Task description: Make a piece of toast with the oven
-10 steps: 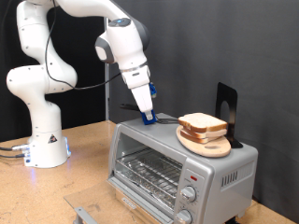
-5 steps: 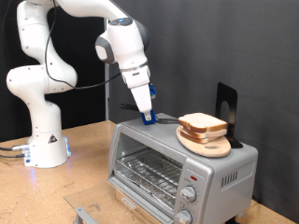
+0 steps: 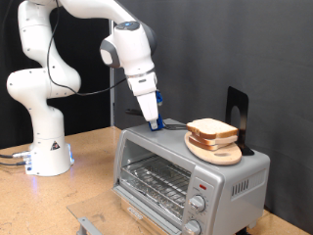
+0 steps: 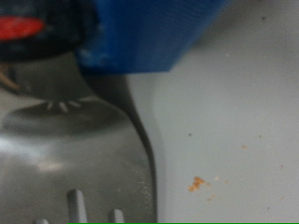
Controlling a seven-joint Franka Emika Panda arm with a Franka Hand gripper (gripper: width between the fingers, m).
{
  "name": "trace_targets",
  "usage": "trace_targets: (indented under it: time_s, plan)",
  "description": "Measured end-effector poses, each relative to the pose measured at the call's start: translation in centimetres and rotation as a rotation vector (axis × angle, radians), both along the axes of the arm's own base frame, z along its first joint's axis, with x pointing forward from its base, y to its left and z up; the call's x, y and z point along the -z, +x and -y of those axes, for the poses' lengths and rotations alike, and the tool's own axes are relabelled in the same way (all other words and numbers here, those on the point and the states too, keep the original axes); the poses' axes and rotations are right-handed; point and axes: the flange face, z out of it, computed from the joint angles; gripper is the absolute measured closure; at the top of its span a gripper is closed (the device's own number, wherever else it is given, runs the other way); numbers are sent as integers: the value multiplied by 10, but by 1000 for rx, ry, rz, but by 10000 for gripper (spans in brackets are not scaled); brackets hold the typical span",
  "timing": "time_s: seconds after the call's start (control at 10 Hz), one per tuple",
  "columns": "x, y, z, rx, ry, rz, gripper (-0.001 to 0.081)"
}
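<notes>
The silver oven (image 3: 186, 171) stands on the wooden table with its glass door open and an empty wire rack (image 3: 152, 178) behind it. Two stacked slices of bread lie on a round wooden board (image 3: 217, 149) on the oven's top, towards the exterior view's right. My gripper (image 3: 155, 123) points down onto the oven top left of the board, its blue fingers apart. Its tips are at a dark-handled spatula (image 3: 174, 125). In the wrist view a blue finger (image 4: 149, 33) sits beside the slotted metal blade (image 4: 75, 159); nothing shows between the fingers.
A black upright stand (image 3: 238, 110) rises behind the board. Two knobs (image 3: 198, 204) and a red mark (image 3: 201, 183) are on the oven's front. The arm's white base (image 3: 44, 147) stands at the exterior view's left. A grey metal piece (image 3: 86, 221) lies at the table's front edge.
</notes>
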Motion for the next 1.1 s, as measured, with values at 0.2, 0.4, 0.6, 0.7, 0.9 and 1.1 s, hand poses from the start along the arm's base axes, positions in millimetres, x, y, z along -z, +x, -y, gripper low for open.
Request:
trace_targets:
  time_s: [0.2, 0.4, 0.6, 0.7, 0.9, 1.1]
  plan:
    - [0, 0, -1, -9, 16, 3, -3]
    - [-1, 0, -1, -15, 22, 7, 89]
    - [-1, 0, -1, -13, 22, 9, 289]
    - [-1, 0, 0, -12, 23, 10, 289]
    - [-1, 1, 2, -8, 22, 12, 316]
    - [-2, 4, 4, -16, 12, 45, 315]
